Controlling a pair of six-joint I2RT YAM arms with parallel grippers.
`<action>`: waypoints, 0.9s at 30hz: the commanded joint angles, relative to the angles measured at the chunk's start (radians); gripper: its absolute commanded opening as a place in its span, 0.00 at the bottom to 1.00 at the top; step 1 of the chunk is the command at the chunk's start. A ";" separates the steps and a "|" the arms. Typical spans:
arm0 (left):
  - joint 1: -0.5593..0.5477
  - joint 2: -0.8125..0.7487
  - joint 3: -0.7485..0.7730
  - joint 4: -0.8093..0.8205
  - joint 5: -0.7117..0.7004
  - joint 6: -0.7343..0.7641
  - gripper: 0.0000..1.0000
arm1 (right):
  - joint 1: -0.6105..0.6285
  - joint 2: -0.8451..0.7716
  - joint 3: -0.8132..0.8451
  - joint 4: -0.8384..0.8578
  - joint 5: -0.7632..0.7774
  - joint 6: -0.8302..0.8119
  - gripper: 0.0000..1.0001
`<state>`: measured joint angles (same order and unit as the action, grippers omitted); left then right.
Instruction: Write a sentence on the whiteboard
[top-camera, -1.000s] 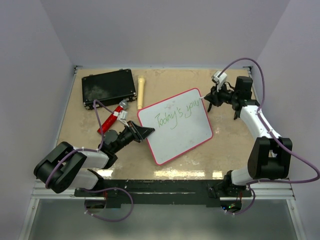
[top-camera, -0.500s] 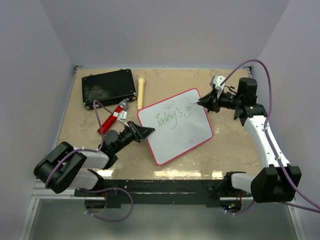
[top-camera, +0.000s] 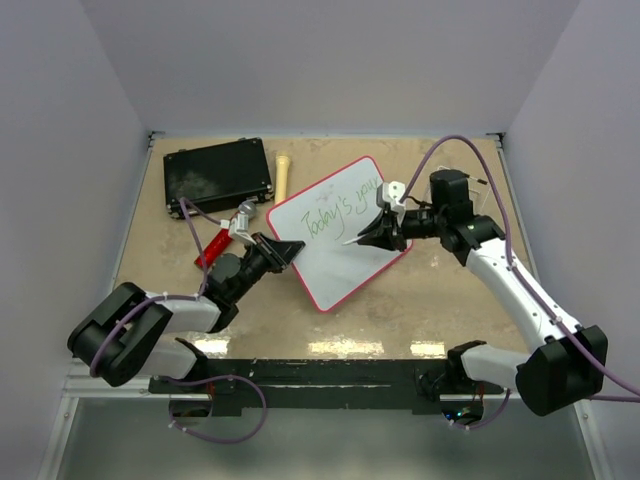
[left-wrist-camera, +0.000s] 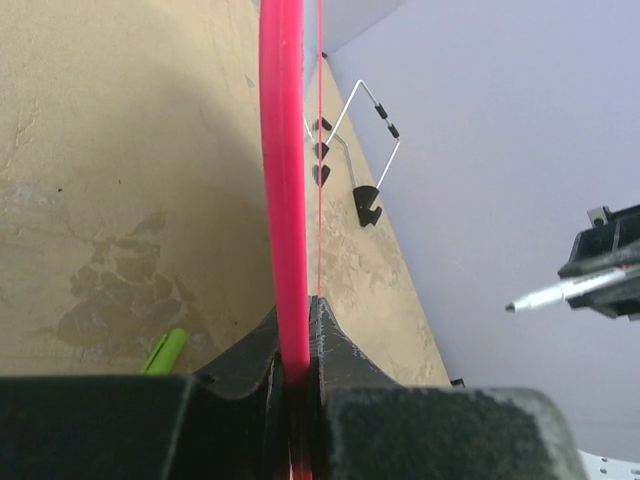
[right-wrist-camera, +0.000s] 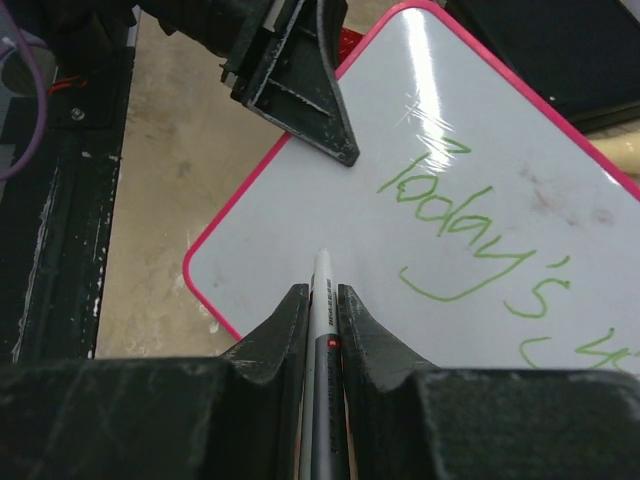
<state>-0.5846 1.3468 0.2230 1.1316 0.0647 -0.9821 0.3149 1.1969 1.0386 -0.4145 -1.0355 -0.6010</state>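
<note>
Whiteboard (top-camera: 320, 272) sat at mid-table (top-camera: 440, 290), its left edge pinched tight between the left claw's (top-camera: 296, 248) fingers. The green sentence (top-camera: 341, 209) ran off the right wrist view's edge. The right arm reached over the board, its claw (top-camera: 373, 237) clamped on a marker (right-wrist-camera: 322, 298).

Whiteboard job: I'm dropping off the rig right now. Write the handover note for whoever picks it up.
Left gripper: shut on the whiteboard, pinching its left rim.
Right gripper: shut on the marker. The tip is over blank board below the writing; I cannot tell if it touches.
Done: the sentence so far reads roughly "Today's your", in green.
Left: finish the sentence, probably on a second line, then release the marker and the board.
</note>
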 joint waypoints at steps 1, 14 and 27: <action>0.005 0.028 0.064 0.103 -0.057 0.062 0.00 | 0.036 -0.011 -0.025 0.023 0.022 -0.017 0.00; 0.005 0.087 0.055 0.143 0.023 0.063 0.00 | 0.095 0.021 -0.061 -0.010 0.060 -0.121 0.00; 0.005 0.078 0.033 0.152 0.029 0.046 0.00 | 0.124 0.035 -0.075 -0.029 0.051 -0.158 0.00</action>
<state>-0.5831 1.4345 0.2592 1.1881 0.0780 -0.9810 0.4278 1.2251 0.9653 -0.4366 -0.9806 -0.7277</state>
